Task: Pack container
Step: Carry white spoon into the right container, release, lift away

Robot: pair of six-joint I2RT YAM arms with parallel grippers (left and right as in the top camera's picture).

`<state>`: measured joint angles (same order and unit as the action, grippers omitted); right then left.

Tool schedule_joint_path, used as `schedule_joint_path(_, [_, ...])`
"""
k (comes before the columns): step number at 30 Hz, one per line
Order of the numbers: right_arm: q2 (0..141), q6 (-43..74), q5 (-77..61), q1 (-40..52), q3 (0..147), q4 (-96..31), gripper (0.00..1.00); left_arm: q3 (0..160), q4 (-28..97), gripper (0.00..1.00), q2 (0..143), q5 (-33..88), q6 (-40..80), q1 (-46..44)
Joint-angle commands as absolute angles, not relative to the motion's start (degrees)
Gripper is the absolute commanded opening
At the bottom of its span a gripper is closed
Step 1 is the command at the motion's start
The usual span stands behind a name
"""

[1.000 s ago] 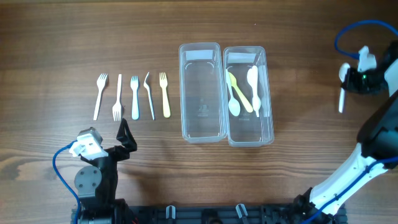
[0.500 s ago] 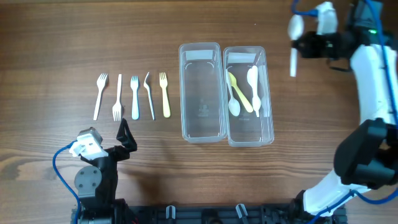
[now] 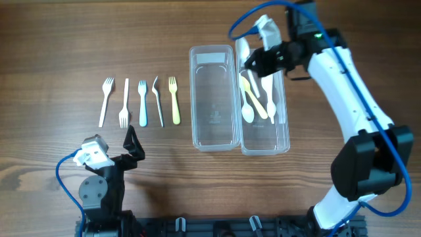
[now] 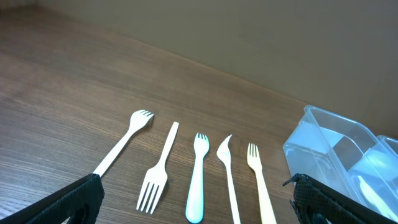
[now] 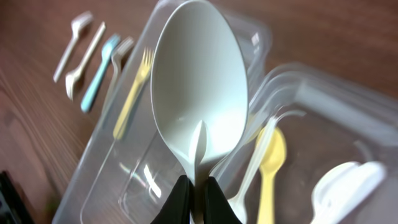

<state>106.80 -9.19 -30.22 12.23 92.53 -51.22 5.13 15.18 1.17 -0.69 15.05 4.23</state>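
We start with the wooden worktop [image 3: 52, 39], where two clear containers sit side by side in the middle. The empty container [image 3: 214, 112] has nothing in it yet. The spoon container [image 3: 266, 135], on the side toward the right edge, already holds a yellow spoon [image 3: 253, 95] and three white spoons [image 3: 268, 92].

The big change is the right arm. A second ago it hung out by the right edge over bare wood. Half a second ago it was up near the far right corner. Now the right gripper [image 3: 253, 62] is above the far end of the spoon container, near the wall the two tubs share. Its claw is pinched narrow on the handle of a large white spoon [image 5: 199, 81], which hangs bowl-up.

We judge this spoon is about to join the others, and lowering and release come next.

Five forks [image 3: 141, 102] lie in a row toward the left edge, unmoved and still to be packed.

The left gripper [image 3: 133, 146] waits near the near edge, spread wide and holding nothing.
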Motion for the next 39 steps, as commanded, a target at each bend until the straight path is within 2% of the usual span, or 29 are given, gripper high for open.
schedule_joint_path(1, [106.0, -6.9, -25.1, 14.0, 90.1, -51.3, 0.04, 4.7, 15.0, 1.00, 0.9, 0.2, 13.7, 4.0])
schedule_joint_path(16, [106.0, 6.4, -13.5, 14.3, 86.5, -53.7, 0.04, 4.7, 15.0, 1.00, 0.9, 0.2, 13.7, 4.0])
schedule_joint_path(19, [106.0, 7.9, -8.8, 14.3, 85.7, -53.9, 0.04, 4.7, 15.0, 1.00, 0.9, 0.2, 13.7, 4.0])
schedule_joint_path(25, [106.0, 7.9, -8.4, 14.3, 83.9, -53.4, 0.04, 4.7, 15.0, 1.00, 0.9, 0.2, 13.7, 4.0])
schedule_joint_path(26, [106.0, 7.9, -8.4, 14.3, 83.9, -53.3, 0.08, 4.7, 15.0, 1.00, 0.9, 0.2, 13.7, 4.0])
schedule_joint_path(27, [106.0, 7.9, -8.6, 14.3, 83.9, -53.1, 0.28, 4.7, 15.0, 1.00, 0.9, 0.2, 13.7, 4.0])
schedule_joint_path(28, [106.0, 7.8, -8.6, 14.3, 83.9, -52.9, 0.59, 4.7, 15.0, 1.00, 0.9, 0.2, 13.7, 4.0])
schedule_joint_path(29, [106.0, 7.5, -8.6, 14.3, 83.9, -52.8, 0.64, 4.7, 15.0, 1.00, 0.9, 0.2, 13.7, 4.0])
schedule_joint_path(32, [106.0, 7.0, -8.6, 14.3, 84.0, -51.4, 0.68, 4.7, 15.0, 1.00, 0.9, 0.2, 13.7, 4.0])
schedule_joint_path(39, [105.3, 4.7, -5.7, 10.4, 94.8, -51.5, 0.64, 4.7, 15.0, 1.00, 0.9, 0.2, 13.7, 4.0])
